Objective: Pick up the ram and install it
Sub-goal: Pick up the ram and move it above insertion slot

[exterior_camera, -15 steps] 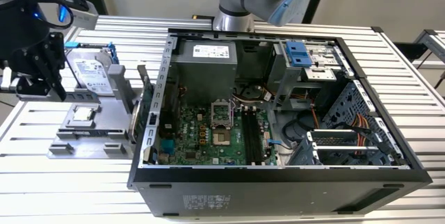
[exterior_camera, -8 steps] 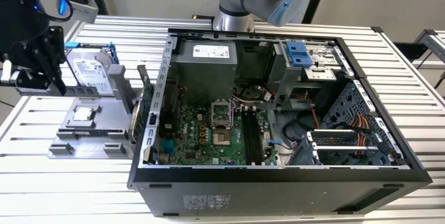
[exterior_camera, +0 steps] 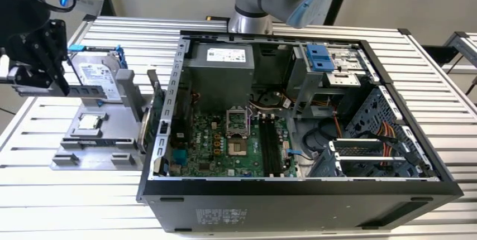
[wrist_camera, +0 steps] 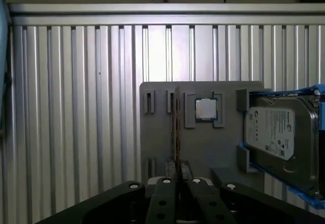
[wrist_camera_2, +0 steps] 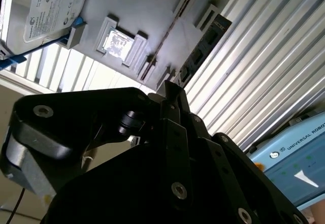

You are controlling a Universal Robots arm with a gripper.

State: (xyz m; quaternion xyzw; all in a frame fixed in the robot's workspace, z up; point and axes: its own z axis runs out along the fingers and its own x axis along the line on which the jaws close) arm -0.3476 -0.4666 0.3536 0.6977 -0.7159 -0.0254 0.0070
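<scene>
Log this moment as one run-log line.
step: pickup | gripper: closed on a ram stick, over the tray | ram: one in gripper, another on edge in grey holder | install: not done

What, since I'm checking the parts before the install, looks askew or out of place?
Nothing stands out. One thin, narrow circuit-board stick stands on edge in its slot of the flat grey tray, and another is held in the black gripper.

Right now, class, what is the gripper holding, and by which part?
A ram stick, by its long edge near the middle; another is standing edgewise in its grey holder.

Hand (wrist_camera: 177, 182) pointing straight down, black fingers (wrist_camera_2: 174, 111) pressed together on a ram stick at the tips in both wrist views.
</scene>
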